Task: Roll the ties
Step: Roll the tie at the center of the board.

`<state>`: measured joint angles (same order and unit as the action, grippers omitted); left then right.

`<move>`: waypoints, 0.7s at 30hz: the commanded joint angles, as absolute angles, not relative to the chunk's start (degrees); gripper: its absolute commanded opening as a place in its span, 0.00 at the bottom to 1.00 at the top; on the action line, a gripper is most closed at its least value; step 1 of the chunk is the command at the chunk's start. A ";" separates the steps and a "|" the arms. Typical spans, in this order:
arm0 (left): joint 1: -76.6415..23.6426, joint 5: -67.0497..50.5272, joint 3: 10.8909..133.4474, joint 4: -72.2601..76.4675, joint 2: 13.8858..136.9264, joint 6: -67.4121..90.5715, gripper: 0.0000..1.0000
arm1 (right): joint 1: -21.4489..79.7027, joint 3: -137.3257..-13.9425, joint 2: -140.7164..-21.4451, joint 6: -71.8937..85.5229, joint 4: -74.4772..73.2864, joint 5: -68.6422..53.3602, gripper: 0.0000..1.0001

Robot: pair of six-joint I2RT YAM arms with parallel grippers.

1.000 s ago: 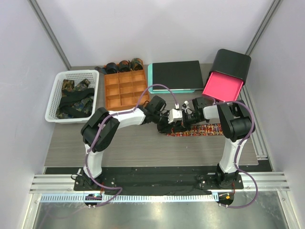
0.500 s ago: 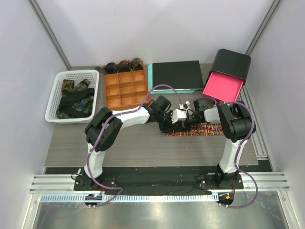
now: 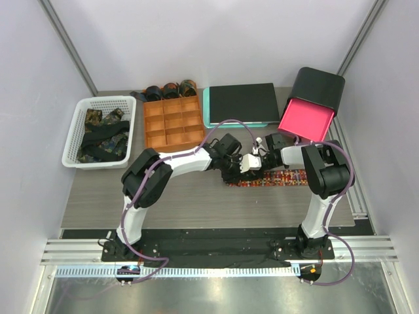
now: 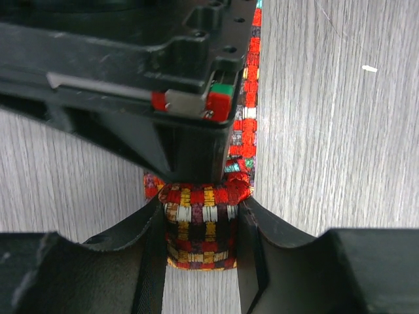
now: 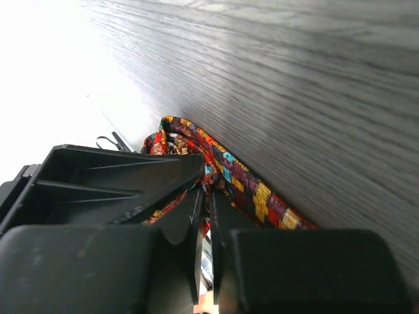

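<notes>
While 3 dark rolls (image 3: 170, 89) sit in a row at the far edge of the orange tray (image 3: 171, 122), in its back row or just behind it, I cannot tell which, the job looks well short of done. A heap of dark ties (image 3: 101, 134) lies unrolled in the white basket (image 3: 73, 140) at the left. The red check tie (image 3: 281, 178) is only partly wound in the middle of the worktop (image 3: 196, 203). Its near end is turned up into a small, tight coil (image 4: 200, 229), and the left fingers (image 4: 124, 235) pinch that coil from both sides. The rest of the strip runs flat along the worktop toward the right arm, so most of its length is not yet rolled. The right fingers (image 5: 173, 222) are nearly pressed together, with a thin slit between them, at the edge of the cloth just beside the coil; I cannot tell whether they nip a fold. The fabric is a woven check of red, orange, yellow, white and black with touches of teal, narrow and soft, and it bunches slightly where the coil begins.
</notes>
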<state>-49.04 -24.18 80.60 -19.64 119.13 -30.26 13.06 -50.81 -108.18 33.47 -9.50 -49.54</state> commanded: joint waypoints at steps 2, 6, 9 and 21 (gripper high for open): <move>-51.06 -16.61 76.64 -27.42 130.25 -33.04 0.18 | 14.07 -54.67 -102.66 30.50 -15.11 -51.50 0.16; -51.06 -16.26 76.12 -28.21 130.52 -33.92 0.18 | 12.75 -55.81 -102.04 29.36 -17.84 -52.12 0.18; -51.06 -16.35 75.50 -28.65 130.52 -34.45 0.17 | 11.52 -56.33 -100.90 27.60 -20.91 -52.73 0.21; -51.06 -16.61 75.85 -30.50 131.22 -35.24 0.17 | 10.11 -57.48 -97.47 25.40 -23.55 -52.39 0.43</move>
<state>-50.19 -22.11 81.54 -20.97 120.31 -33.47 9.78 -55.24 -100.40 25.69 -23.99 -48.77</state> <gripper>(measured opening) 0.386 0.408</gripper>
